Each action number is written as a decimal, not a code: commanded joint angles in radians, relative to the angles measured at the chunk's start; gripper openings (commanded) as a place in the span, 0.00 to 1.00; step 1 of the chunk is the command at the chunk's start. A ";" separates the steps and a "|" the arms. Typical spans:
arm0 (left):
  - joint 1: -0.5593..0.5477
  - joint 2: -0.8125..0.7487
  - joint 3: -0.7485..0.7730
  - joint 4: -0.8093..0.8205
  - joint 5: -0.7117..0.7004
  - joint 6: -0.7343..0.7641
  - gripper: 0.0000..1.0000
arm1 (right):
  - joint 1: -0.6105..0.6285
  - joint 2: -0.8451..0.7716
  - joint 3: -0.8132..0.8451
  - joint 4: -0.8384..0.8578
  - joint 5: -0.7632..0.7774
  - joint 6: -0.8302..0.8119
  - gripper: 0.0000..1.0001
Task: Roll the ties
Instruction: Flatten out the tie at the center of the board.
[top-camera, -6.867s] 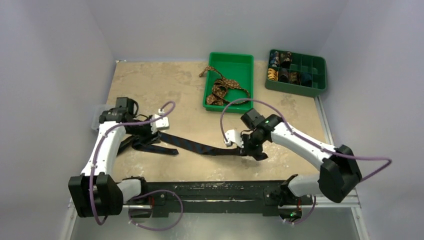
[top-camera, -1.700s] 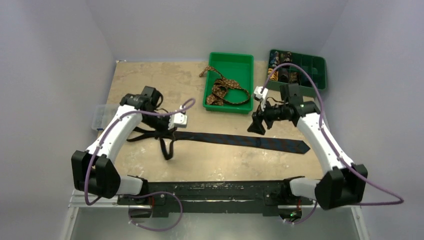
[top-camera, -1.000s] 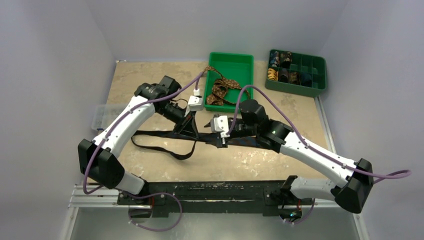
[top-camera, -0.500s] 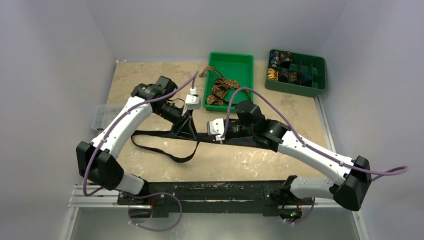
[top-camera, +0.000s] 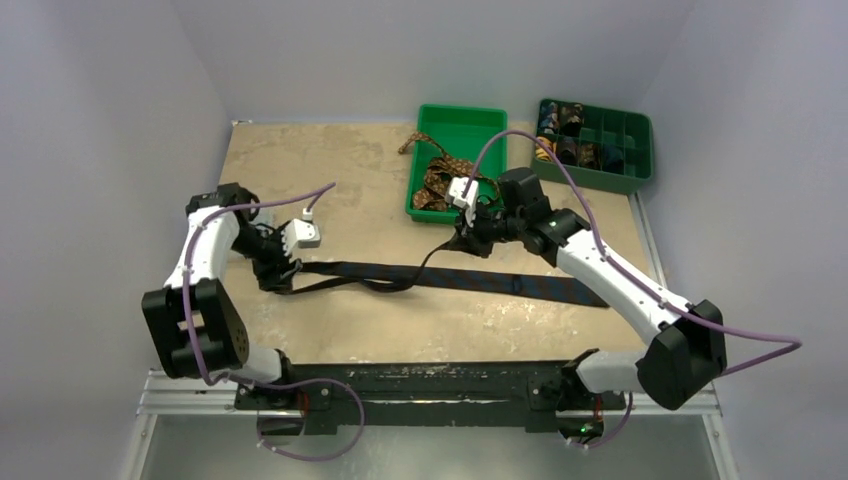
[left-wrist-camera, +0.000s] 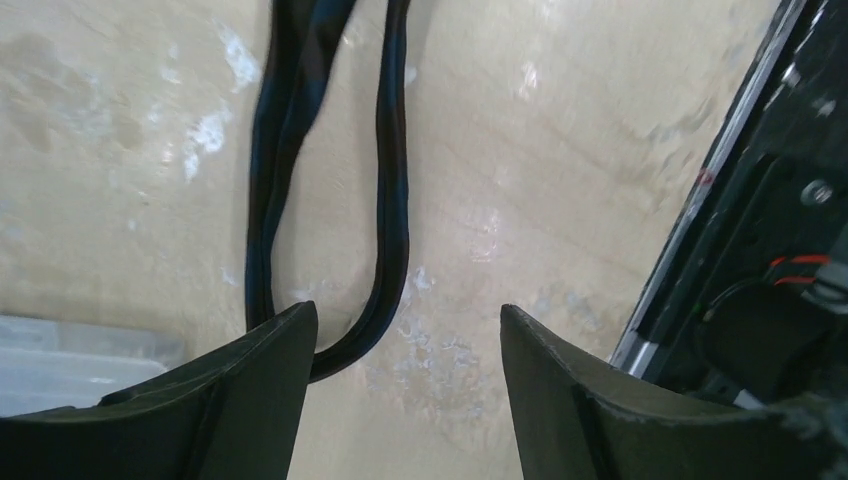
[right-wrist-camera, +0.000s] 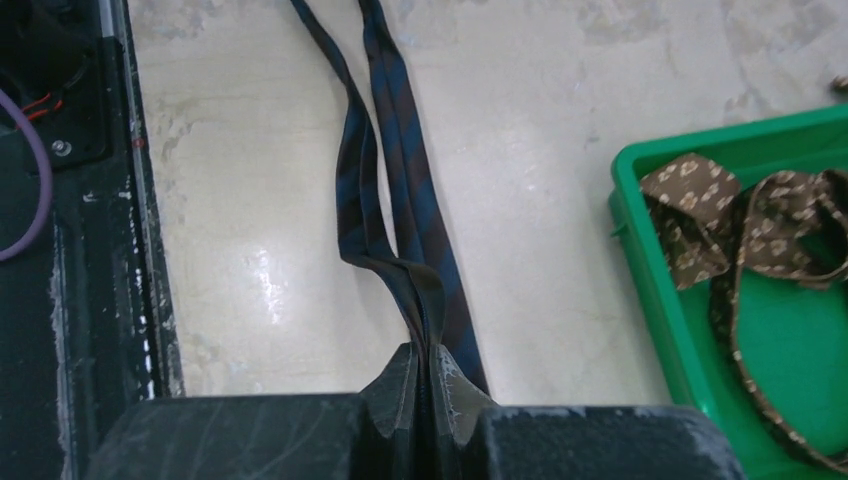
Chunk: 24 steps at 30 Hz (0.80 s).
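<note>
The dark navy tie (top-camera: 500, 282) lies stretched left to right across the table, wide end at the right. My right gripper (top-camera: 468, 242) is shut on a narrow folded strand of it and holds that strand above the table; the pinch shows in the right wrist view (right-wrist-camera: 428, 362), with the navy tie (right-wrist-camera: 385, 180) hanging away from the jaws. My left gripper (top-camera: 274, 276) is open over the tie's left end; in the left wrist view (left-wrist-camera: 405, 330) the tie's looped end (left-wrist-camera: 392, 200) lies beside the left finger, not between the jaws. The brown tie (top-camera: 443, 180) lies loose in the green tray (top-camera: 490, 120).
A green compartment box (top-camera: 625, 150) with several rolled ties stands at the back right. A clear plastic box (left-wrist-camera: 60, 350) sits at the table's left edge by the left arm. The black rail (top-camera: 430, 385) runs along the near edge. The green tray's rim (right-wrist-camera: 650, 260) is beside the right gripper.
My left arm has swung back left to the tie's left end and stands open. My right gripper has moved back, pulling the narrow strand up off the table.
</note>
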 joint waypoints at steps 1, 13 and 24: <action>0.020 0.068 -0.074 0.060 -0.129 0.220 0.66 | -0.030 0.017 0.052 -0.109 -0.057 0.021 0.00; 0.044 0.154 -0.200 0.328 -0.260 0.218 0.50 | -0.116 0.016 0.037 -0.270 -0.012 -0.107 0.00; 0.046 -0.141 -0.178 -0.127 -0.223 0.330 0.00 | -0.153 -0.089 0.067 -0.503 -0.024 -0.186 0.00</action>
